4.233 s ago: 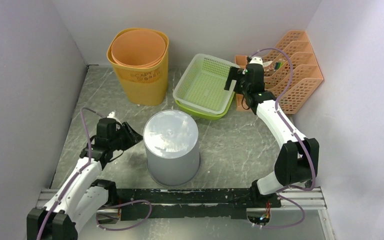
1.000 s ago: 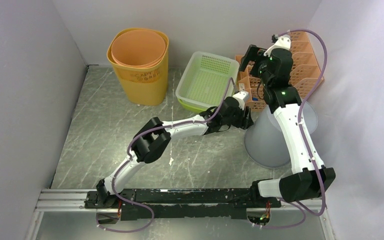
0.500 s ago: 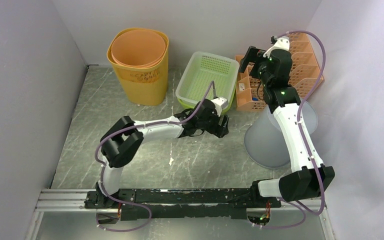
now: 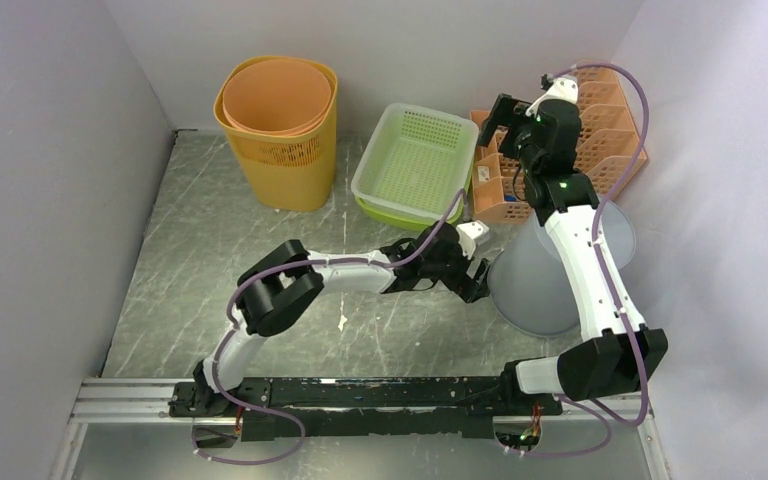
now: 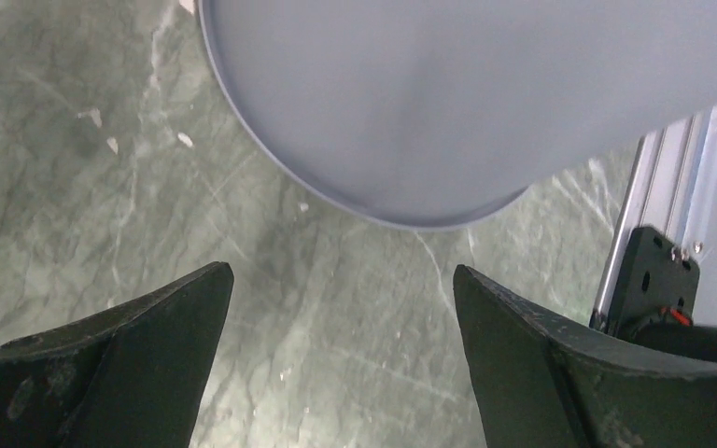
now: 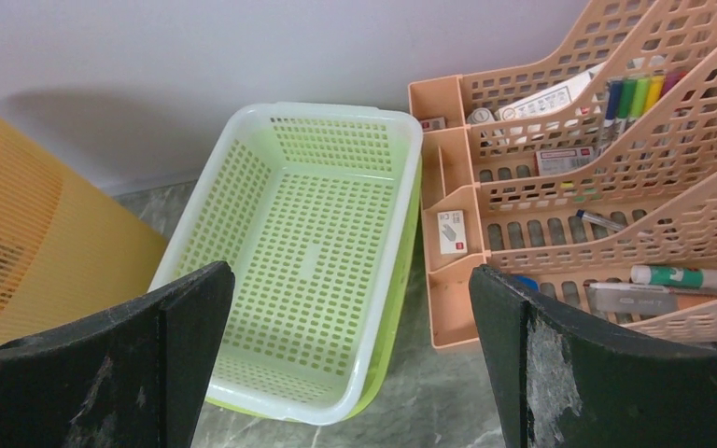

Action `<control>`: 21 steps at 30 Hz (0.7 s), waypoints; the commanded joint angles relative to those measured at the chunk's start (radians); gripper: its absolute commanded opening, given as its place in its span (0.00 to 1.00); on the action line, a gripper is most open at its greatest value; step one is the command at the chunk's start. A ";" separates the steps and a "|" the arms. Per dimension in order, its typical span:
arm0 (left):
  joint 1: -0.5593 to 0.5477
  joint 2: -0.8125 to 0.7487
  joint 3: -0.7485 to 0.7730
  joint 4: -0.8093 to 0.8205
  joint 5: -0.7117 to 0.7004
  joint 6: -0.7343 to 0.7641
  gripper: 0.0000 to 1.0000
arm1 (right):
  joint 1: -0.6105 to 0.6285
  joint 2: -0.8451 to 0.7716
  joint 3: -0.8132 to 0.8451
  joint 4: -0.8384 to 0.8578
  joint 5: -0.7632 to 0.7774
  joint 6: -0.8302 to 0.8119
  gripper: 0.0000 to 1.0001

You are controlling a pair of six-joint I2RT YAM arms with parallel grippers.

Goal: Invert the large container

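Left claw (image 5: 338, 280) is spread wide and holds nothing, its fingers just short of the grey bucket's (image 4: 535, 285) round edge. The bucket sits at the right of the tabletop (image 4: 210, 250), partly behind the right arm, ungripped; standing square or leaning, I cannot tell. Right claw (image 6: 350, 273), farther back by the orange rack, is likewise wide and empty. Risk: a nudge could topple the bucket into the orange rack (image 6: 560, 187).

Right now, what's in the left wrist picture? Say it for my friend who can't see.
A big pale grey container fills the top of the view, its round edge above a green marbled table. The left gripper is open and empty, its two dark fingers at the bottom corners.
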 commanded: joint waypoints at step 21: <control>-0.004 0.268 0.411 0.167 0.055 -0.085 1.00 | -0.039 -0.054 0.017 0.024 0.091 -0.007 1.00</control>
